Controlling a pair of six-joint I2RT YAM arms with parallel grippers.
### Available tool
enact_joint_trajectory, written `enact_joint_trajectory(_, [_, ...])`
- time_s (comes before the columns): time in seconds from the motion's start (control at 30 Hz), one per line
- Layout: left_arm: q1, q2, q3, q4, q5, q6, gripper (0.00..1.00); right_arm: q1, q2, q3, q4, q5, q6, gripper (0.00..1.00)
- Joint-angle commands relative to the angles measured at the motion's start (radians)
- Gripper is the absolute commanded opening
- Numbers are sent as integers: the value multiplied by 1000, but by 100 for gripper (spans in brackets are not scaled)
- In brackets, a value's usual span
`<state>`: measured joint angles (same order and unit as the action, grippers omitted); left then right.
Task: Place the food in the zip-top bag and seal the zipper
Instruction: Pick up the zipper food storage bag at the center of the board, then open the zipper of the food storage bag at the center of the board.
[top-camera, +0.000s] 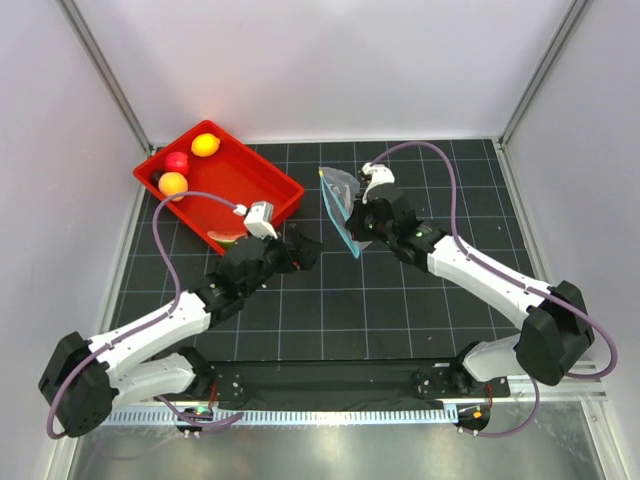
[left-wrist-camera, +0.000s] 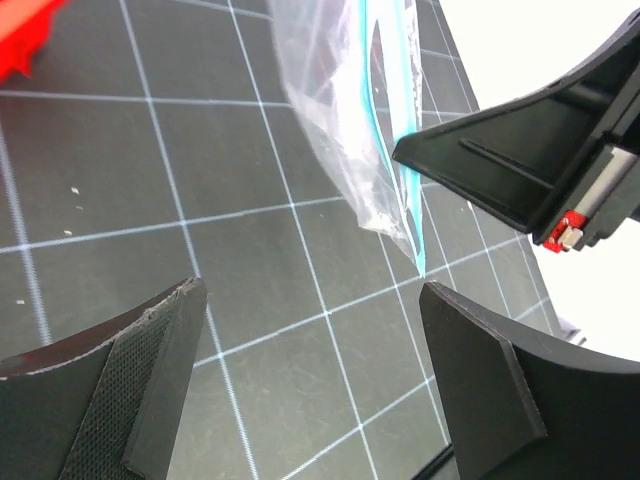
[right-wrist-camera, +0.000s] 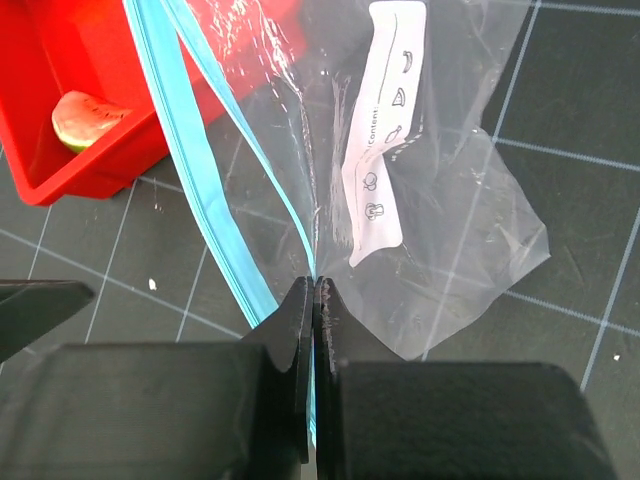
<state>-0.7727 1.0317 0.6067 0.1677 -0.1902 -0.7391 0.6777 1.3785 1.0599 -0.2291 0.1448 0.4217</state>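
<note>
The clear zip-top bag (top-camera: 342, 195) hangs above the mat at centre back, with its teal zipper (top-camera: 338, 222) on its left edge. My right gripper (top-camera: 362, 212) is shut on the bag; in the right wrist view (right-wrist-camera: 315, 290) its jaws pinch one side of the open mouth beside the zipper (right-wrist-camera: 190, 195), and the whitish label (right-wrist-camera: 385, 130) shows. My left gripper (top-camera: 308, 250) is open and empty, just left of the bag; in its wrist view (left-wrist-camera: 315, 330) the bag (left-wrist-camera: 345, 130) is ahead. The lemon (top-camera: 205, 145), orange ball (top-camera: 172, 184), red apple (top-camera: 178, 162) and watermelon wedge (right-wrist-camera: 88, 118) lie in the tray.
The red plastic tray (top-camera: 268, 178) sits at the back left of the black gridded mat, close behind my left gripper. White walls stand behind and on both sides. A metal rail runs along the near edge.
</note>
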Motion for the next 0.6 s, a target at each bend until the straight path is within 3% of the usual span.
enact_joint_trajectory(0.0, [4, 36, 57, 73, 60, -32, 92, 2, -36, -1, -29, -37, 17, 1])
enact_joint_trajectory(0.33, [4, 119, 100, 118, 49, -25, 89, 10, -78, -55, -13, -86, 23, 1])
enact_joint_trajectory(0.57, [4, 172, 117, 142, -26, -17, 75, 14, -94, -63, -9, -113, 23, 1])
